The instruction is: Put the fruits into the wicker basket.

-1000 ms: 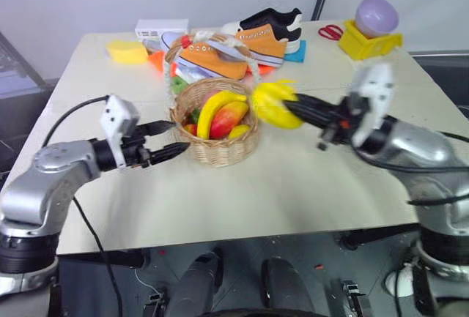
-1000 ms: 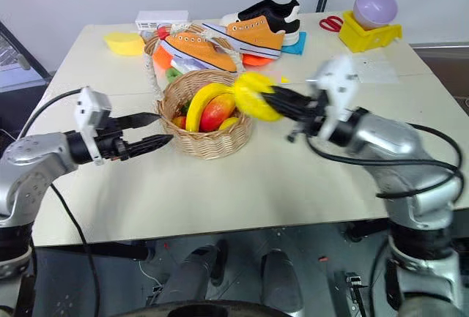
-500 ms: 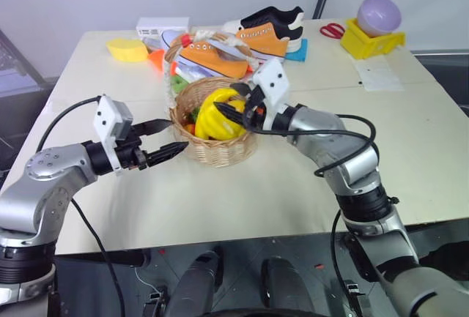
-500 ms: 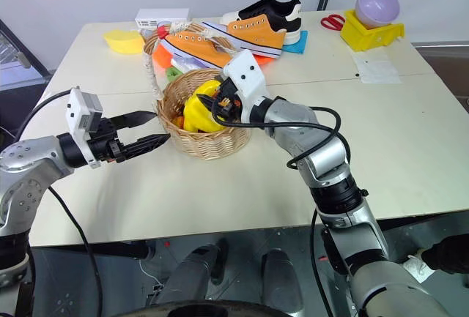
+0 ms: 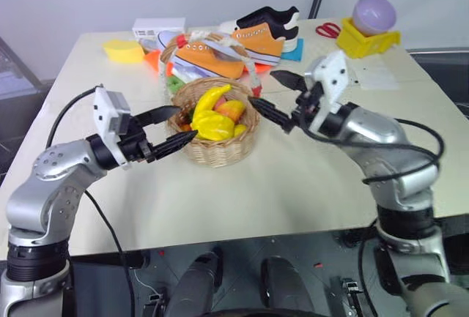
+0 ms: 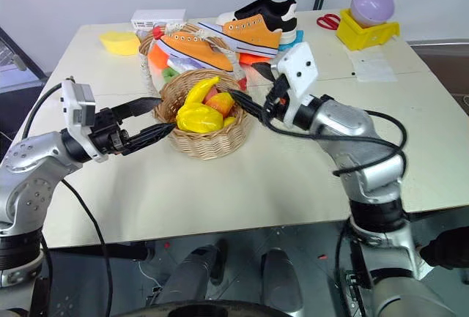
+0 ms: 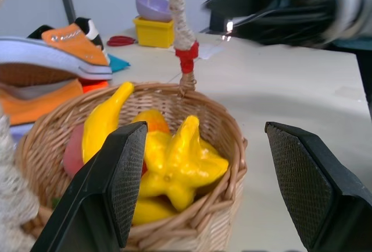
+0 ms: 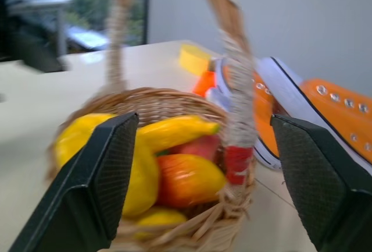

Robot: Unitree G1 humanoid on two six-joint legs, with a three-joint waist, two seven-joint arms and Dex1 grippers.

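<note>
The wicker basket [image 5: 220, 150] stands mid-table, its tall arched handle [image 7: 177, 28] banded in red. Inside it lie the curved yellow banana [image 5: 207, 99], the lumpy yellow fruit [image 5: 210, 124] and a red-orange fruit [image 8: 189, 177]. My left gripper [image 5: 184, 122] is open at the basket's left rim, and its fingers [image 7: 124, 177] frame the fruit without touching it. My right gripper [image 5: 261, 87] is open and empty just right of the basket, pointing at it. From the left wrist, the lumpy fruit [image 7: 181, 167] rests on top of the pile beside the banana [image 7: 103, 123].
Behind the basket lie orange shoes [image 5: 209, 57], a black shoe [image 5: 271, 18], a white box [image 5: 157, 25] and a thick yellow block [image 5: 123, 50]. Far right stand a yellow box [image 5: 370, 40] with a purple bowl [image 5: 374, 13], red scissors [image 5: 329, 30] and a paper sheet [image 5: 375, 75].
My right gripper carried the lumpy yellow fruit over the basket, let it go inside, opened and drew back to the right. My left gripper edged closer to the basket.
</note>
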